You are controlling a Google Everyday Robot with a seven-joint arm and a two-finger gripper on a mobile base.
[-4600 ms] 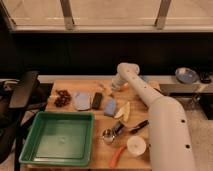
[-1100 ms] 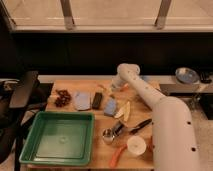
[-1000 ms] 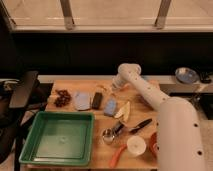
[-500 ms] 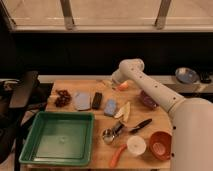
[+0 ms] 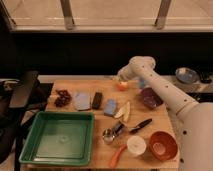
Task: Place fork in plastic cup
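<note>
One green tray (image 5: 59,138) near left on counter (image 5: 100,156); white cup (image 5: 136,145), orange bowl (image 5: 163,144), knife (image 5: 140,125) near right. Cup (image 5: 110,106) mid-counter; fork cannot be made out. Claw (image 5: 120,80) at far edge, closed, nothing visibly held.
</note>
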